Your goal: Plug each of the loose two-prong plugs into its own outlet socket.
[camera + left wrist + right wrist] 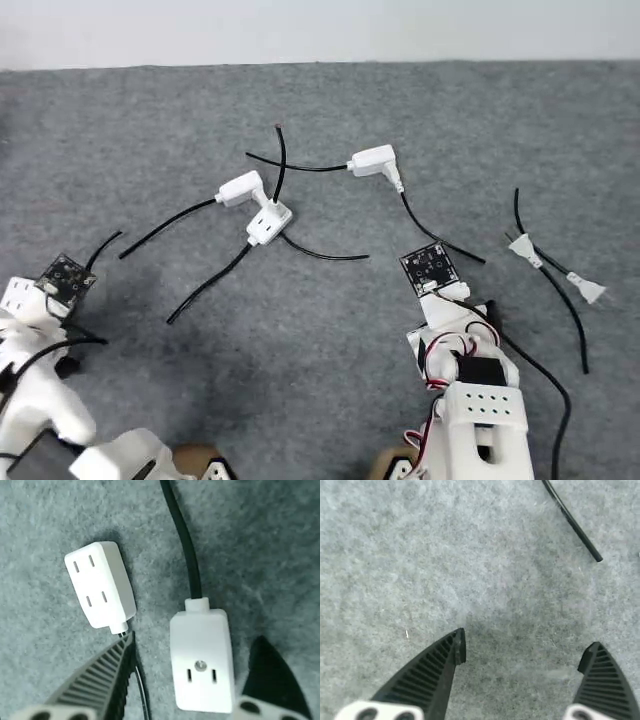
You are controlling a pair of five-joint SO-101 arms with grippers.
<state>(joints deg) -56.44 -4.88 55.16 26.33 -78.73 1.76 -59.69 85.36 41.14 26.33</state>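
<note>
Left fingers stood wide apart, a single-outlet socket showing between them on the grey desk. A double socket lay just beside it. Right fingers were wide over bare desk. Two loose plugs, near plug and far plug, lay well apart from the sockets.

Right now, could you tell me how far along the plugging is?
Three plugs are already in sockets; one plug and the other plug lie loose on the carpet. In hand: nothing; the left end effector, open, straddles an empty socket, the right end effector is open over carpet. Both insertions remain.
</note>
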